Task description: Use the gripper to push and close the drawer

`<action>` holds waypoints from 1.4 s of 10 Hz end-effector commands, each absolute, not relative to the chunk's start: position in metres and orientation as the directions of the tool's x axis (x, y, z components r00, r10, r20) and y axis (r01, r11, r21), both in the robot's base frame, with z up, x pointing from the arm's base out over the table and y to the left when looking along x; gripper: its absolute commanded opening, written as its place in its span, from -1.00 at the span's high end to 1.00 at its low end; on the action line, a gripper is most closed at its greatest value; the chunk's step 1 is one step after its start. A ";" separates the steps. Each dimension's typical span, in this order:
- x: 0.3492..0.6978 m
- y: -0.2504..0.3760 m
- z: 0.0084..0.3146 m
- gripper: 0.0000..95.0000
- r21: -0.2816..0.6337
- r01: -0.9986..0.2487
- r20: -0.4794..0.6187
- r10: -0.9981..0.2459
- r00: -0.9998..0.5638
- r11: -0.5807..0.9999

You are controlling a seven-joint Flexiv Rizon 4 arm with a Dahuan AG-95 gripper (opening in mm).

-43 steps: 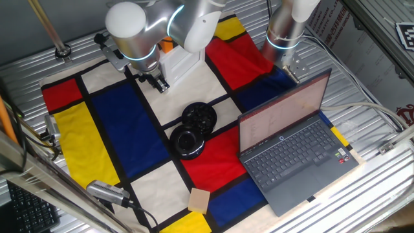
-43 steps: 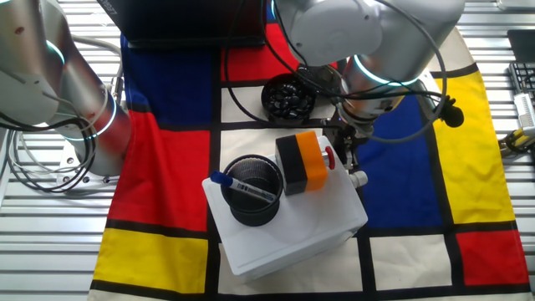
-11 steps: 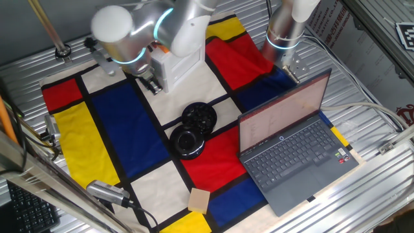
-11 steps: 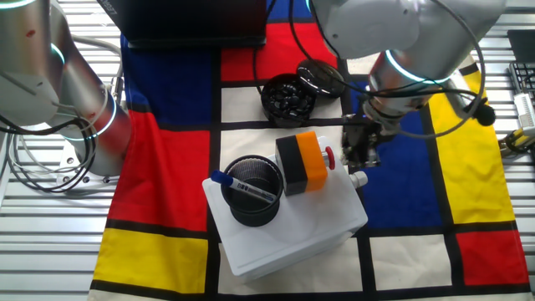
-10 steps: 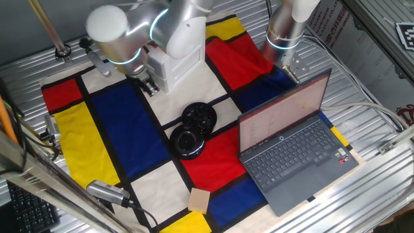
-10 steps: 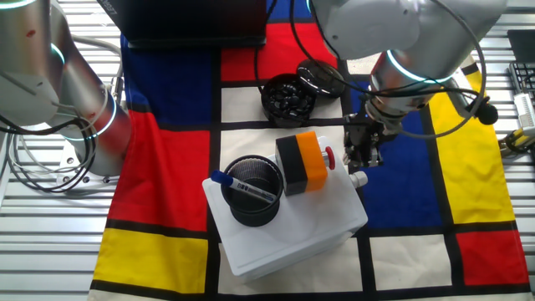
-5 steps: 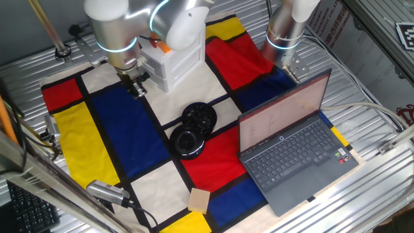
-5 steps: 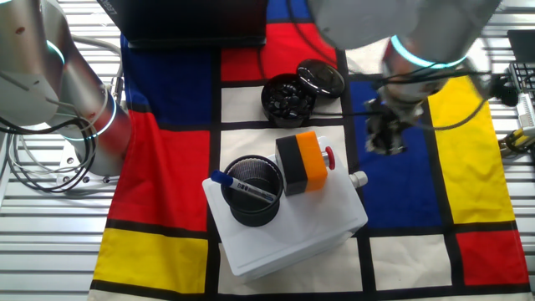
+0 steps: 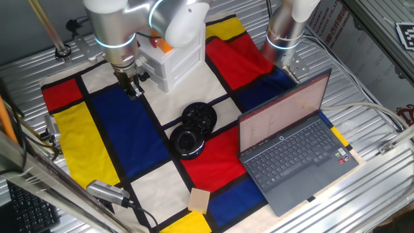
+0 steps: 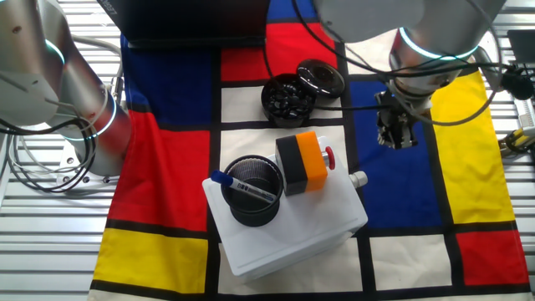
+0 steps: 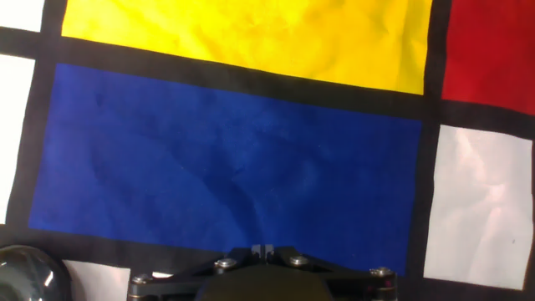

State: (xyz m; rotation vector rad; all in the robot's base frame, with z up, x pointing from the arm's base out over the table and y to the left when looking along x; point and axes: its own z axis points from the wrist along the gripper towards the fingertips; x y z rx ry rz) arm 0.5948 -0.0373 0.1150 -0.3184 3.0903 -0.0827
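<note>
**One drawer, seemingly shut already; fingers clear of it**

One job was set, and by the look of things it is done. The drawer [image 9: 154,73] sits flush in the white cabinet [image 10: 292,230], with only its knob [image 10: 358,178] standing proud toward the fingers. No gap shows along the drawer's edge in either fixed view, though the front is seen at a steep angle, so a slight opening could escape notice. I judge that nothing remains except perhaps a backing-off.

The gripper [image 10: 394,138] hangs near the drawer front but apart from it, touching nothing. In the hand view its fingertips [image 11: 262,249] appear pressed together with nothing between them. Directly beneath the fingers lies a blue panel of the checked cloth [image 11: 226,167], with a yellow panel beyond them.

Counted:
- Two robot arms, the working one and an idle second arm [image 9: 284,29] well away from the fingers, past the cabinet.
- Two black round dishes [image 9: 194,129], touching each other, near the fingers on the cloth.
- One laptop [image 9: 291,152], open, well apart from the fingers.
- One wooden block [image 9: 199,199], far from the fingers at the cloth's edge.
- On the cabinet top, one black mesh cup [image 10: 253,192] holding a pen, and one orange-and-black box [image 10: 303,163] just beside it.
</note>
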 end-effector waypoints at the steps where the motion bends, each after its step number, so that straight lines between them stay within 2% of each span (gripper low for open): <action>1: 0.594 -0.037 0.115 1.00 -0.055 -0.205 -0.032 -0.207 -0.978 0.977; 8: 0.592 -0.038 0.114 1.00 -0.063 -0.231 -0.029 -0.233 -0.972 0.971; 14: 0.592 -0.038 0.113 1.00 -0.058 -0.203 -0.028 -0.205 -0.978 0.977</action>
